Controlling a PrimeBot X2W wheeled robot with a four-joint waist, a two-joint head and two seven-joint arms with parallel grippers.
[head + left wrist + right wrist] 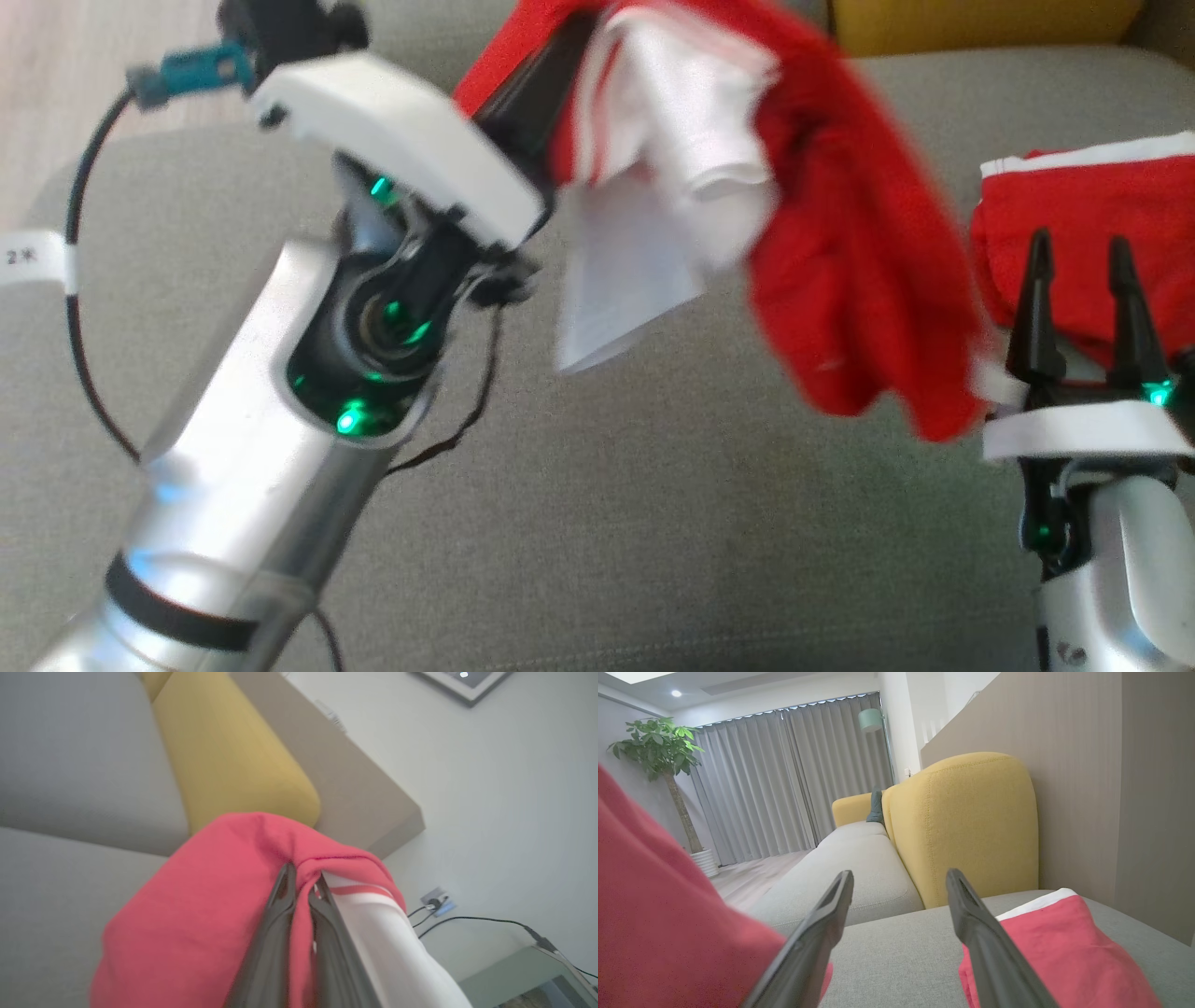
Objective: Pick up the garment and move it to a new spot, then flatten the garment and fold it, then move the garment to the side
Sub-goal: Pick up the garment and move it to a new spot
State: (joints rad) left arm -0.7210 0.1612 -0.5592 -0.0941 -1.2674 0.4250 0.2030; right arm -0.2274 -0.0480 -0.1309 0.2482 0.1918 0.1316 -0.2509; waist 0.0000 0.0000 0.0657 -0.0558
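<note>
At the left pincer [304, 879], note that both fingers are drawn together on a fold of the garment [205, 914]. Red cloth passes between the tips and drapes down both sides of them, so read this pincer as clamped on the garment.

From the head view you see the left arm [280, 420] reaching up across the frame. The garment hangs from the pincer, most of it held above the seat [653, 541]. The cloth is red, with a white part [691, 121] bunched near the grip and a pale flap [621, 289] hanging below that. Its lowest red end hangs just beside the right pincer [1078, 243]. You cannot tell whether the two touch, because the cloth is blurred.

Check the right pincer next. Its two fingers stand wide apart, pointing up the head view, with nothing between them. It sits low over the seat at the right. Just beyond its tips a second red piece [1092, 205] with a white edge rests on the seat. In the right wrist view, the finger on the right overlaps this piece.

Farther out you find a yellow cushion [966, 826] at the back of the grey seat and a brown wall panel [1087, 788] behind it. Grey curtains [784, 779] and a potted plant [658, 742] stand toward the left of the right wrist view.
</note>
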